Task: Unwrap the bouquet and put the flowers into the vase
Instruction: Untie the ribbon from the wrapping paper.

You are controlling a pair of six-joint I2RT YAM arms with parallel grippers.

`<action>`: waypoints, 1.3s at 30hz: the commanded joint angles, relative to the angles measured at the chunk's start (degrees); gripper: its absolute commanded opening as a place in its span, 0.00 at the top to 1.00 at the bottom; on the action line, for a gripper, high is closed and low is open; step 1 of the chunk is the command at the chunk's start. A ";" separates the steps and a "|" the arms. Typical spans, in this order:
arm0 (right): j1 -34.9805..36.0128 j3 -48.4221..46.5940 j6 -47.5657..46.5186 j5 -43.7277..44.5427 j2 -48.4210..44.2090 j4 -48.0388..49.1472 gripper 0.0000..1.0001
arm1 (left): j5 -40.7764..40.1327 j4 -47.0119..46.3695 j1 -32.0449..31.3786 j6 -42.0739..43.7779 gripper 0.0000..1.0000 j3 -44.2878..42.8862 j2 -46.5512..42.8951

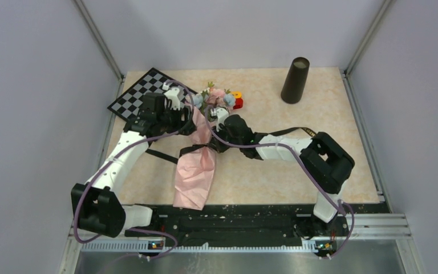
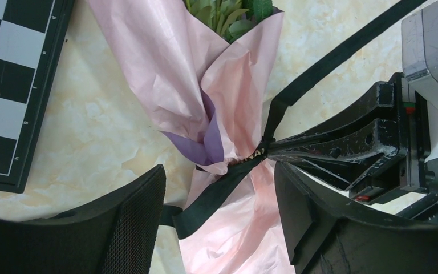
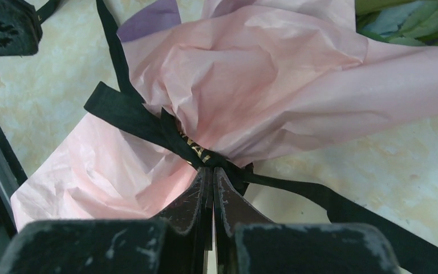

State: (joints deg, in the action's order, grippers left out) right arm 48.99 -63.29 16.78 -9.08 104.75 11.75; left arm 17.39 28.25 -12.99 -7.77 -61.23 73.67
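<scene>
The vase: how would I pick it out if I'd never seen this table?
Look towards the far right corner of the beige table. The vase stands there alone, upright. It is the only tall, dark, tapering tube; the checkered board lies flat at far left.

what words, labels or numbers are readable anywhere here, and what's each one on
Gold lettering on the black ribbon tied round the pink crinkled-paper bouquet: only a few letters show at the knot, too creased and small to read.
On the black-and-white checkered board: no text.
Nothing else legible in any view.
</scene>
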 commanded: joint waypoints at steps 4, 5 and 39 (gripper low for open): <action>-0.10 5.21 2.28 3.84 -7.08 4.23 1.00 | 4.68 -2.67 -2.89 2.40 0.28 0.55 -0.15; -0.09 5.92 2.71 4.20 -7.63 4.51 1.00 | 5.28 -2.98 -3.44 2.87 0.29 0.69 -0.38; -2.07 6.10 5.83 0.78 -2.51 11.27 0.81 | 4.11 0.88 -8.53 6.18 0.48 -1.17 9.11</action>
State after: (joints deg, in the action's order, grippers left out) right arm 47.70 -54.26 23.07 -7.27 100.79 21.26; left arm 20.97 29.17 -21.63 -1.91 -60.01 82.30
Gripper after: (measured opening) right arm 0.185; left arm 0.540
